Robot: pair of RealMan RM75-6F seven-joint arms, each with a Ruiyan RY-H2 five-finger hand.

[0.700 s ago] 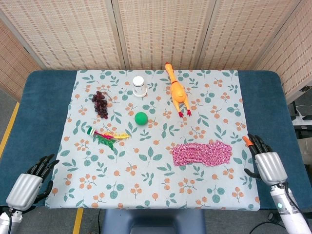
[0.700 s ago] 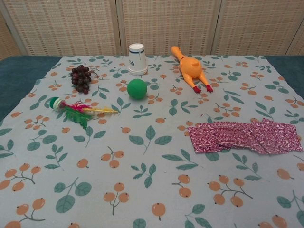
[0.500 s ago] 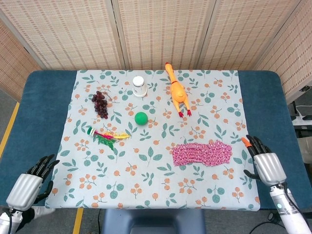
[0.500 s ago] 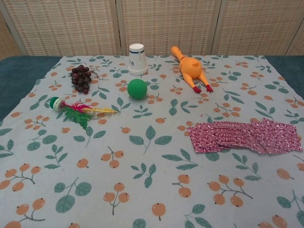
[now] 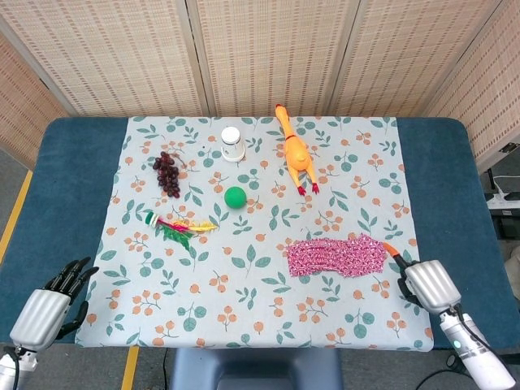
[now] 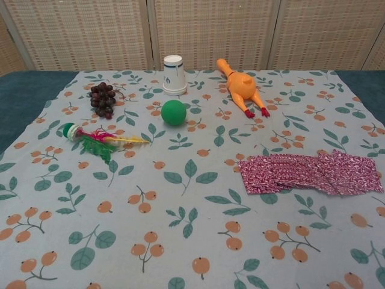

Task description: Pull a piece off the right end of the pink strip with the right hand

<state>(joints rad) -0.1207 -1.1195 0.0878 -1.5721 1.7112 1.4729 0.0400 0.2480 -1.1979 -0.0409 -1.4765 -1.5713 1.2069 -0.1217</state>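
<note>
The pink patterned strip lies flat on the floral cloth, right of centre; the chest view shows it as overlapping pieces. My right hand is low at the cloth's right edge, just right of the strip's right end. One orange-tipped fingertip reaches close to that end, and the hand holds nothing. My left hand hovers at the near left corner, off the cloth, with fingers spread and empty. Neither hand appears in the chest view.
On the far half of the cloth are dark grapes, an upturned white cup, a green ball, a yellow rubber chicken and a feathered shuttlecock. Blue table borders the cloth.
My right hand has moved left and slightly nearer, tilting toward the strip's right end. The strip, the other objects and the left hand have not moved.
</note>
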